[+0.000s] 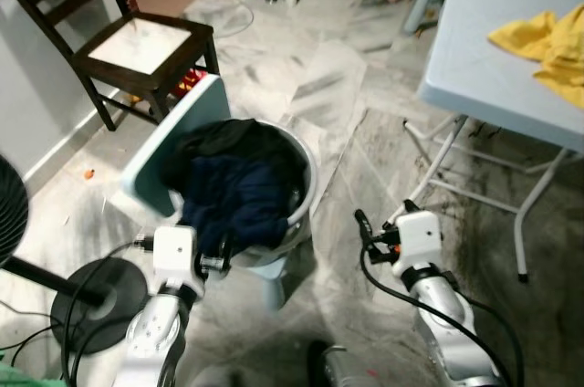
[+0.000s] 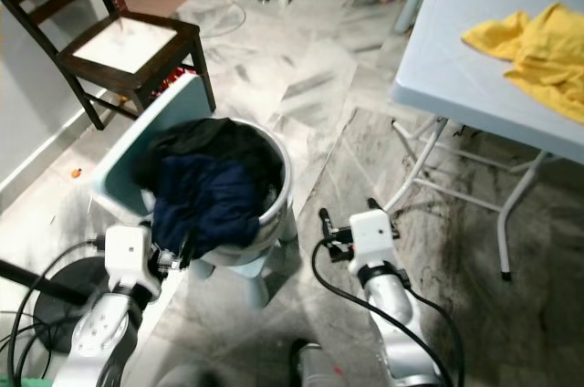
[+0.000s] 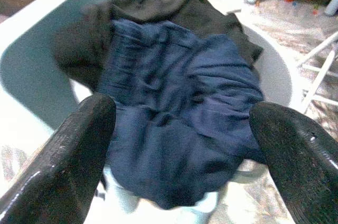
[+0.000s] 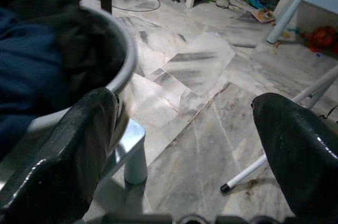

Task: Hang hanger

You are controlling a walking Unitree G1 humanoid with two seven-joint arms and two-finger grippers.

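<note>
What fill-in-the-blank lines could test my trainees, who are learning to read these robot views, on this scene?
1. The navy garment lies heaped in a round ____ on a stool.
2. The cloth on the folding table is ____ in colour.
3. The left pincer points at the garment with its fingers ____.
4. Behind the tub stands a dark wooden ____.

Missing words: tub; yellow; open; chair

Light: even indoor brightness, pale marble floor (image 1: 383, 150) washed out.
Shadows: soft, dark beneath the table (image 1: 493, 49).
Focus: wrist views soft; black fingers (image 3: 63, 160) blurred up close.
Glare: sheen on fingers.
</note>
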